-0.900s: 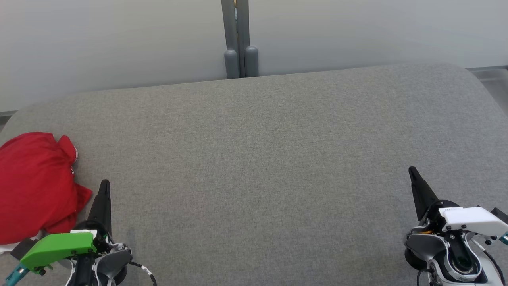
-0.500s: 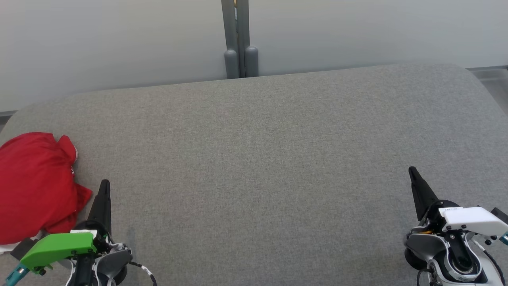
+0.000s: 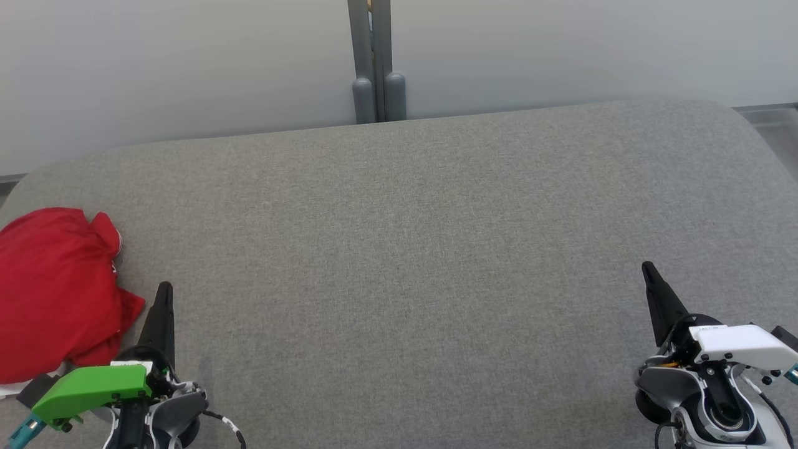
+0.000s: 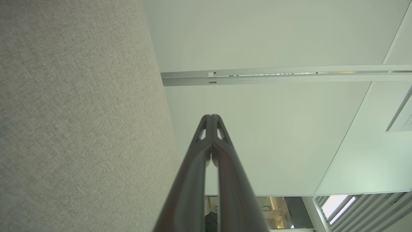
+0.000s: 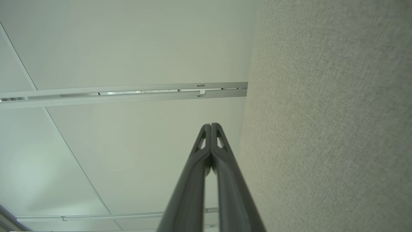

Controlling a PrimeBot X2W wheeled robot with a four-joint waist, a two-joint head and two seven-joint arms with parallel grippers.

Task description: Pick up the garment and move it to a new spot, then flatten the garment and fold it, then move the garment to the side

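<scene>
Garment [image 3: 56, 287] sits bunched up at the left edge of the worktop [image 3: 399, 249], untouched. Left hand [image 3: 163, 296] is just beside it, right hand [image 3: 649, 274] well away, both pinched shut and empty. Pickup not started, I'd say; left needs to open and reach over.

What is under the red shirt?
The red garment lies crumpled on the grey worktop. A white bit peeks out beneath its near edge; the rest underneath is covered.
</scene>
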